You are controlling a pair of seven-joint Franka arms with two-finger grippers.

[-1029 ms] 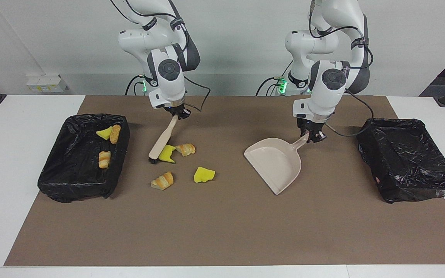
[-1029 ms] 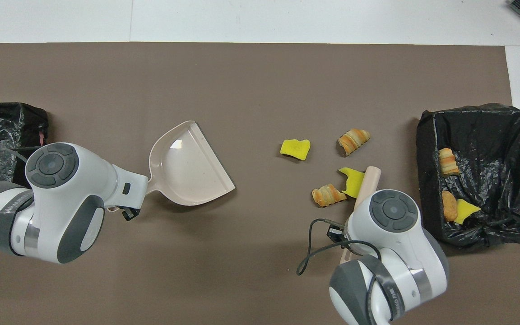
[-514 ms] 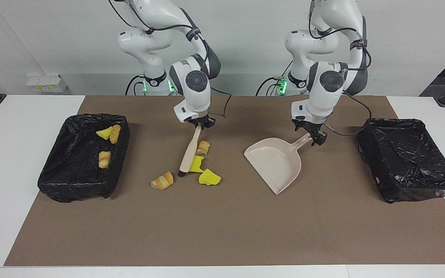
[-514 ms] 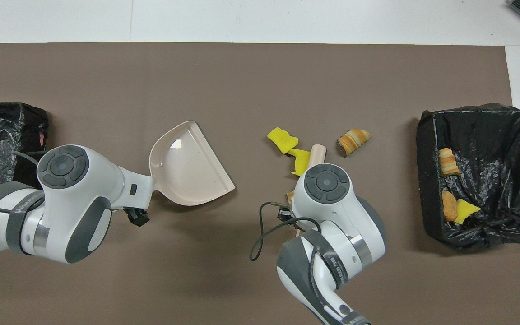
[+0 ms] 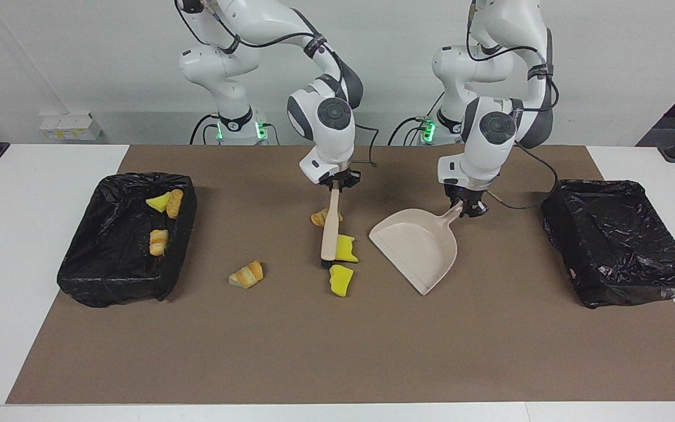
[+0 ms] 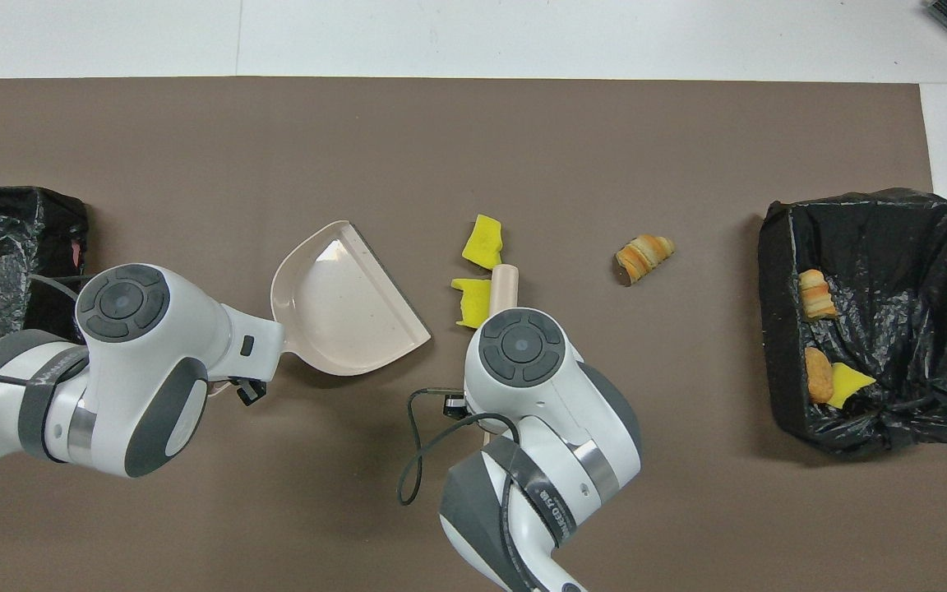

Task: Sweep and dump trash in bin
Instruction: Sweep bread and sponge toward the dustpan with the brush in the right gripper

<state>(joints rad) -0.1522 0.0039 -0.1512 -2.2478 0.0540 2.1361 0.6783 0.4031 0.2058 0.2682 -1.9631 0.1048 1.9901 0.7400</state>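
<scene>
Sweeping loose trash toward the dustpan at mid-mat

The right gripper (image 5: 337,183) is clamped on the brush (image 5: 330,234); the left gripper (image 5: 469,208) sits at the handle of the dustpan (image 5: 416,249), grip not discernible. Next, probably nudge in the yellow bits (image 5: 346,248) by its mouth. On the mat (image 5: 337,351): two yellow, two bread pieces (image 5: 247,274); three pieces in the bin (image 5: 138,176) at the right arm's edge; a second bin (image 5: 598,183)

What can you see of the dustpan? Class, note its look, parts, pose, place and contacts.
The dustpan is pale beige, plastic-looking, with a wide flat scoop, raised rim and short handle. It lies empty on the brown mat, mouth toward the yellow bits and brush, apart from them. The left pincer grips its handle.
</scene>
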